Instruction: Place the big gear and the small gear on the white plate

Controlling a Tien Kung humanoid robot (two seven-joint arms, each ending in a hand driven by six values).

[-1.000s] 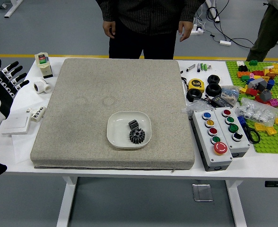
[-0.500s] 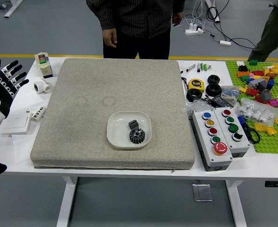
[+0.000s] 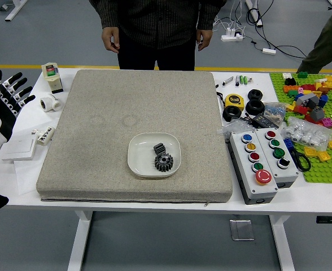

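The big gear (image 3: 164,162) and the small gear (image 3: 159,148) are both lying on the white plate (image 3: 139,157), so the placing is apparently reaching its end, and the next move is probably asking only for keeping clear. Beside the grey mat (image 3: 98,124), the left hand (image 3: 7,108) is angling upward, spreading its fingers wide and gripping nothing (the right hand isn't showing; I cannot tell its state). Beyond, a person's hands (image 3: 110,39) are hanging down

Yellow tape measure (image 3: 234,101) — beside black wheels (image 3: 255,107) — left of green building plates (image 3: 326,167)
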